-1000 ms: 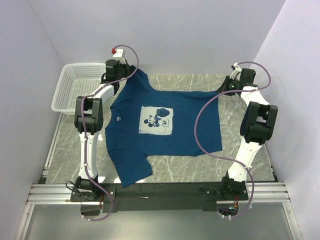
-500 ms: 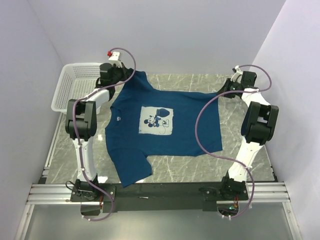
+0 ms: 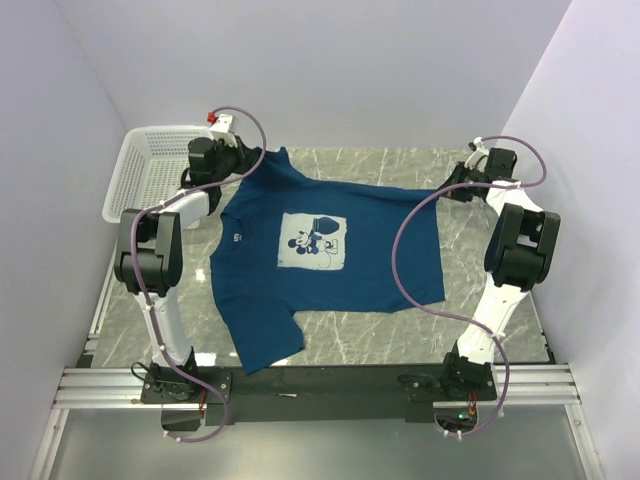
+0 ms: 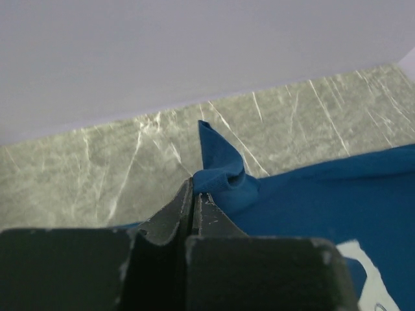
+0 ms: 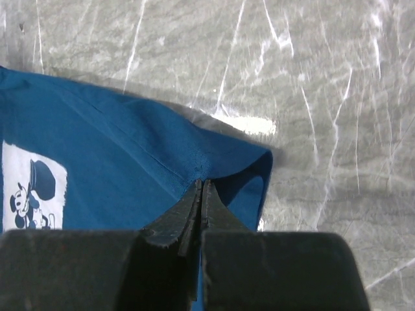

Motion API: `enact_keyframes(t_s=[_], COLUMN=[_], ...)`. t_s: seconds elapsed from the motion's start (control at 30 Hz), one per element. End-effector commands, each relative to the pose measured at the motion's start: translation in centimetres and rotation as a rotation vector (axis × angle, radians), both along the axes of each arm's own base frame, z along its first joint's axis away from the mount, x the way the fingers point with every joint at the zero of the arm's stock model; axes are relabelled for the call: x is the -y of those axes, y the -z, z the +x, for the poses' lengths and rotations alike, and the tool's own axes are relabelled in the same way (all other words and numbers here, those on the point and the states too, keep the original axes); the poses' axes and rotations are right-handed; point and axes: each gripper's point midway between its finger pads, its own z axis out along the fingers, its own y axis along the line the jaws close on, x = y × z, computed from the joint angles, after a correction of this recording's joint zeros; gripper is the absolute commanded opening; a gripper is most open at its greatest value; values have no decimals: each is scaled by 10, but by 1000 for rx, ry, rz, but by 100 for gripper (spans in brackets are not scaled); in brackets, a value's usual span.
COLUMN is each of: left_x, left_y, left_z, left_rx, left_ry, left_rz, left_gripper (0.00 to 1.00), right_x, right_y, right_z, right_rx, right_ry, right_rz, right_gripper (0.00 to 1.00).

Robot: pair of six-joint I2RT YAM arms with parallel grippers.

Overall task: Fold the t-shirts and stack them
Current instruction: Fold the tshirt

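One dark navy t-shirt (image 3: 330, 270) with a pale square cartoon-mouse print (image 3: 313, 241) lies spread on the marble table, collar toward the left. My left gripper (image 3: 248, 160) is shut on the far sleeve; in the left wrist view the fabric (image 4: 224, 175) bunches at the closed fingertips (image 4: 192, 188). My right gripper (image 3: 445, 183) is shut on the far hem corner; in the right wrist view the cloth (image 5: 130, 155) is pinched and lifted slightly at the tips (image 5: 201, 184).
A white plastic lattice basket (image 3: 150, 185) stands at the far left, beside the left arm. The back wall is close behind both grippers. The marble table (image 3: 480, 230) shows right of the shirt and along its near edge (image 3: 370, 345).
The left arm has swung leftward, its elbow now nearer the basket, and the gripper has pulled the sleeve slightly left. The right gripper has barely moved with the hem corner.
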Motion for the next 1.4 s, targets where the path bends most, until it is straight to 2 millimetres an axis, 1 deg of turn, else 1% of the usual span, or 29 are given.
enact_keyframes(t_s=[0.0,0.23,0.3,0.43,0.53,0.67,0.97,1.07,1.13,1.37], left_x=[0,3,3,3,3,2,1,-1,-2,-2], left_y=[-53,-66,-66,-60,-50,-46,-46,-46,-47,-43], left_z=[-16,-48,-57,-69,-81,-91,-99,-103,-104,-108], left_rx=[137,153,152,128,107,97,91,89,93,83], left_ry=[38,76,84,95,98,98,94,88,86,85], left_rz=[-1,-4,-1,5,4,3,6,10,11,12], left_gripper=[1,1,1,1,1,1,1,1,1,1], right_x=[7,8,9,13,15,19,21,20,22,21], right_y=[-26,-22,-20,-20,-18,-16,-16,-11,-12,-13], right_z=[0,-5,-5,-4,-4,-3,-4,-6,-6,-8], right_rx=[68,56,53,50,45,38,36,21,25,23], right_ry=[7,8,9,18,27,34,36,34,35,32], right_rz=[-2,-4,-1,2,5,3,4,8,4,7], right_gripper=[0,0,0,0,0,0,0,0,0,0])
